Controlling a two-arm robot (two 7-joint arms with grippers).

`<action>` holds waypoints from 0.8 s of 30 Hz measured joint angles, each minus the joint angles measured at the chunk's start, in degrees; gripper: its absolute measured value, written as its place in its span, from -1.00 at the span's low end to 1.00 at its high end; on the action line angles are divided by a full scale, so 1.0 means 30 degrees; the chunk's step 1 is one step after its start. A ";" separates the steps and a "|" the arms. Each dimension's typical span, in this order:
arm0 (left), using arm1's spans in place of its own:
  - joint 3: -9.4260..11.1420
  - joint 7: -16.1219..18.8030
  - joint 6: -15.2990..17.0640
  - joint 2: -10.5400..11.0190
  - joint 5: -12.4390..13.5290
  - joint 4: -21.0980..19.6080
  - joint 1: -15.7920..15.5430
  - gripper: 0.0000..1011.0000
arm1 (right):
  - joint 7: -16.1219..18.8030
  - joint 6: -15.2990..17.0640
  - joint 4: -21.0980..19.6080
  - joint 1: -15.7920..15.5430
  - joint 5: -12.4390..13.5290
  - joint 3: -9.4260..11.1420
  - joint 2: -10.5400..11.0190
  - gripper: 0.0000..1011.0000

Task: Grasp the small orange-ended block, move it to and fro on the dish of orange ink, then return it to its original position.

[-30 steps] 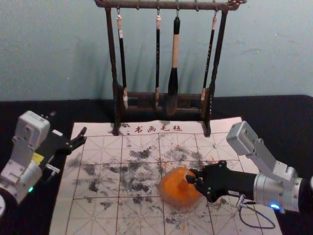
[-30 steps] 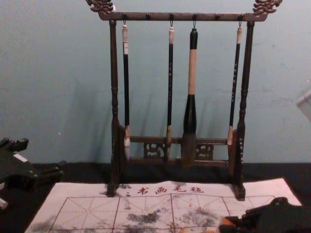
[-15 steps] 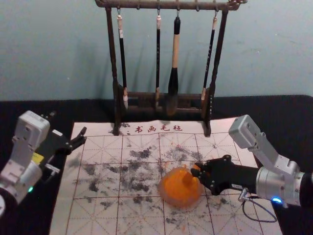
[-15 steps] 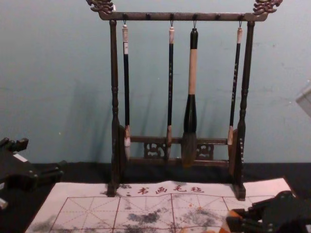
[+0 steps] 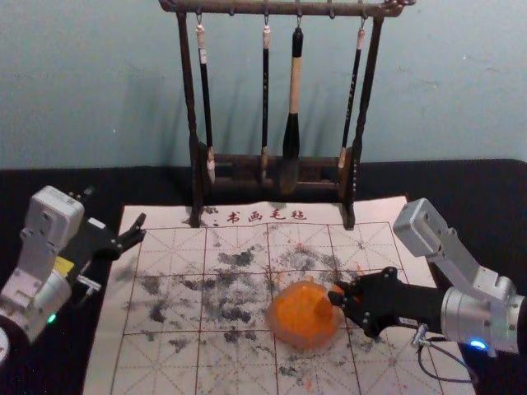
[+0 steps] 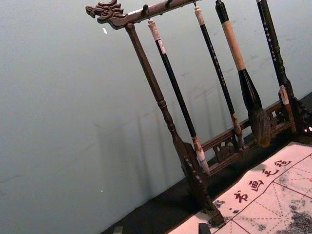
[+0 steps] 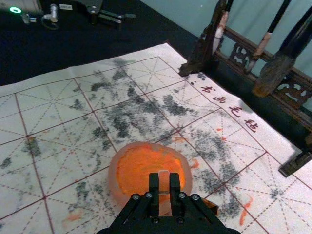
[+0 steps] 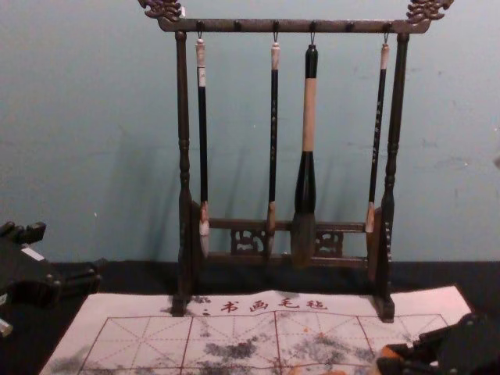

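Item: one right gripper (image 5: 334, 298), at work, reaching in over the near right part of the gridded mat, its fingertips at the right side of the dish. Condition: closed upon the small block, which is pinched between its two fingers.

Item: one small block (image 7: 164, 182), pale with an orange cast, held above the dish toward its right side; whether it touches the ink cannot be told from here.

Item: one dish (image 5: 301, 346), round, with a translucent rim, set on the mat right of its middle.

Item: orange ink (image 5: 295, 314), spread broadly inside the dish.

Item: one dark piece with an orange edge (image 7: 211, 206), just beside the right gripper, on its far side, partly hidden by it.

Item: one gridded mat (image 5: 165, 362), pale with red lines, bearing grey-black smudges, scattered orange marks and a row of dark red characters at the far edge.

Item: one brush rack (image 5: 276, 8), dark carved wood, feet on the mat's far edge, with four brushes hanging; the thickest brush (image 5: 292, 115) has a pale section in its handle.

Item: one left gripper (image 5: 138, 230), parked at the mat's far left, fingers spread with nothing between them.
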 joint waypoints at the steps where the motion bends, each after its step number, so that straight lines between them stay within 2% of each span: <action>1: 0.0000 0.0000 0.0000 0.0000 0.0000 0.0000 0.0000 0.98 | 0.0021 0.0021 -0.0061 -0.0030 0.0015 -0.0002 0.0033 -0.83; 12: 0.0001 0.0001 0.0000 -0.0001 -0.0001 0.0000 0.0001 0.98 | 0.0460 0.0099 -0.0488 -0.0082 0.0107 -0.0349 0.0224 -0.83; 24: 0.0001 0.0001 0.0000 0.0000 -0.0002 0.0001 0.0000 0.98 | 0.0757 0.0115 -0.0009 0.0710 -0.0176 -0.1100 -0.0246 -0.83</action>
